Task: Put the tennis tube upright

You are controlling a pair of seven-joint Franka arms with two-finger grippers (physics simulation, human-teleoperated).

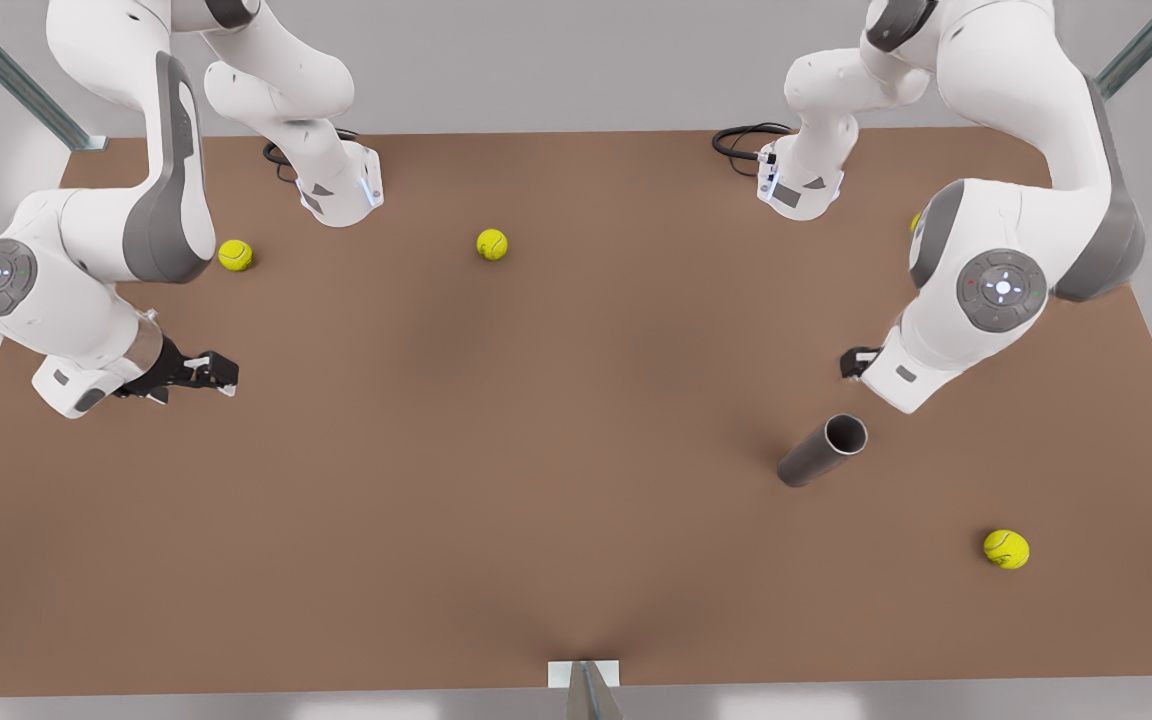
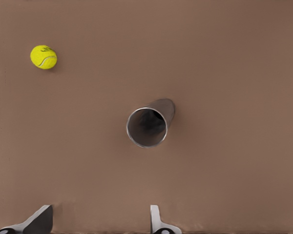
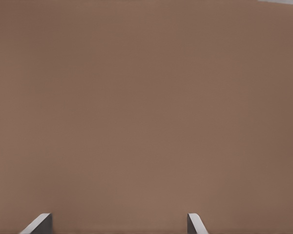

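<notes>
Brown table (image 1: 576, 420): tennis tube (image 1: 821, 452), tennis balls (image 1: 492, 244).

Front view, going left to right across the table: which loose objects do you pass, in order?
Tennis ball → tennis ball → tennis tube → tennis ball. The left gripper faces the tube's open mouth.

A brown table (image 1: 576, 480) carries three yellow balls in plain sight. Taking the middle ball (image 1: 492, 244) as landmark: another ball (image 1: 235, 255) lies well apart toward the front view's left, a third (image 1: 1005, 549) far off toward the lower right.
</notes>
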